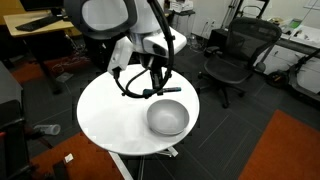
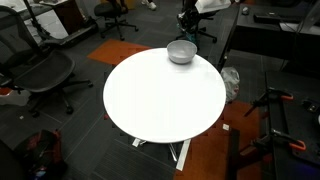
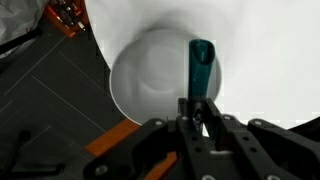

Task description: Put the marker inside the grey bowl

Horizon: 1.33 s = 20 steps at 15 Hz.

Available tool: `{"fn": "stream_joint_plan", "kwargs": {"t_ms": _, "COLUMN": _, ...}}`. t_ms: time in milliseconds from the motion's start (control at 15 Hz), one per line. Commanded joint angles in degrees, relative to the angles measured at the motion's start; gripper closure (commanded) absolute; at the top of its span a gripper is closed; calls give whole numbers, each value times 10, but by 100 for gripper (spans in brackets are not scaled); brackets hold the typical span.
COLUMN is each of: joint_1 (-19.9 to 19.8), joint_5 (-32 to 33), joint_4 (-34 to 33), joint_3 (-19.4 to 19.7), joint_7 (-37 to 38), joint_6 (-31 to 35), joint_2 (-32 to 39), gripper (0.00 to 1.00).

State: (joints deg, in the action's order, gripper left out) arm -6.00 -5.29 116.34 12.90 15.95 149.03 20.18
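Note:
The grey bowl (image 1: 167,117) sits on the round white table (image 1: 110,115), near its edge; it also shows in an exterior view (image 2: 181,52) and in the wrist view (image 3: 150,80). My gripper (image 3: 196,112) is shut on the marker (image 3: 199,72), whose teal-blue end sticks out beyond the fingers over the bowl's inside. In an exterior view the gripper (image 1: 158,84) hangs just above the bowl's far rim. The marker also shows in an exterior view.
Black office chairs (image 1: 232,60) stand around the table, and more show in an exterior view (image 2: 45,75). An orange carpet patch (image 1: 285,150) lies beside the table. Desks (image 1: 40,25) stand behind the arm. The table edge shows next to the bowl (image 3: 100,60).

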Motion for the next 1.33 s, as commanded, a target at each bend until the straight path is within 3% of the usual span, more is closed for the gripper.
{"fn": "stream_joint_plan", "kwargs": {"t_ms": 0, "joint_1": -26, "joint_5": -13, "joint_4": -52, "joint_3": -13, "joint_7": -16, "joint_6": -27, "joint_2": 47, "gripper": 95}}
{"fn": "stream_joint_plan", "kwargs": {"t_ms": 600, "joint_1": -44, "joint_5": -22, "joint_4": -98, "joint_3": -23, "joint_7": -13, "joint_6": -21, "joint_2": 126, "gripper": 95}}
{"fn": "stream_joint_plan", "kwargs": {"t_ms": 667, "joint_1": -46, "joint_5": -22, "joint_4": -102, "joint_3": -24, "joint_7": -13, "joint_6": -21, "joint_2": 132, "gripper": 56}}
{"fn": "stream_joint_plan", "kwargs": {"t_ms": 800, "joint_1": -50, "joint_5": -27, "joint_4": -106, "joint_3": -27, "joint_7": -14, "joint_6": -17, "joint_2": 137, "gripper": 49}}
{"fn": "stream_joint_plan", "kwargs": {"t_ms": 1200, "joint_1": -47, "joint_5": -25, "joint_4": -79, "joint_3": -27, "joint_7": -20, "joint_6": 5, "joint_2": 105, "gripper": 3}}
{"fn": "stream_joint_plan", "kwargs": {"t_ms": 1267, "joint_1": -46, "joint_5": -25, "joint_4": -71, "joint_3": -28, "joint_7": -22, "joint_6": 6, "joint_2": 94, "gripper": 0}}
